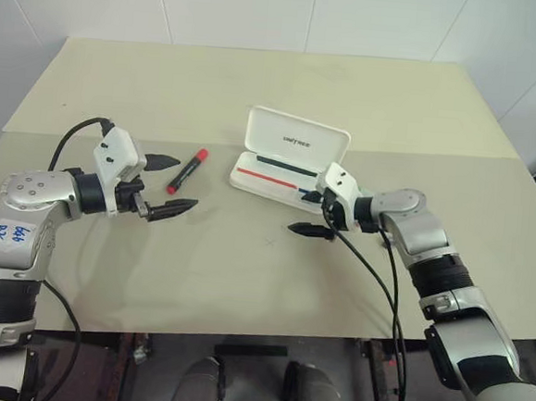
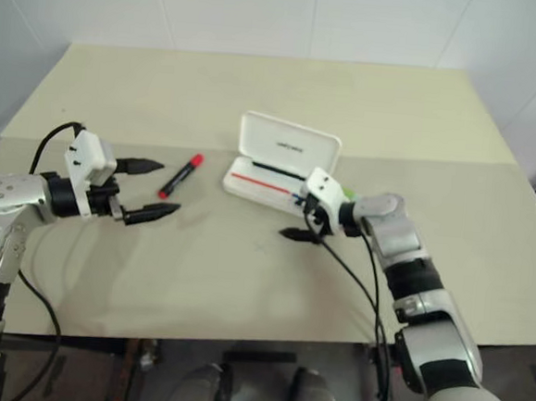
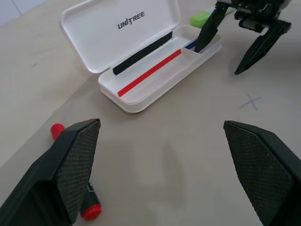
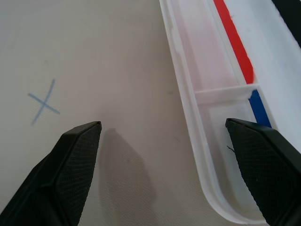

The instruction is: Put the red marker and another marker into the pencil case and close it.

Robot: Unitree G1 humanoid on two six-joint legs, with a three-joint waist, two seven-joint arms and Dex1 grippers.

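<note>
With the case [image 1: 284, 169] open, the spread left end effector [image 1: 170, 185] does not straddle the red marker [image 1: 187, 170] squarely; the right end effector [image 1: 311, 213] is spread too.

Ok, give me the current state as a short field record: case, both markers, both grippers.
pencil case: open on the table, lid up, tray holds no marker
red marker: lying on the table, to the left of the case, not held
green marker: on the table by the case's right end, partly hidden
left gripper: open, empty, near the red marker
right gripper: open, empty, straddling the case's near right rim
</note>
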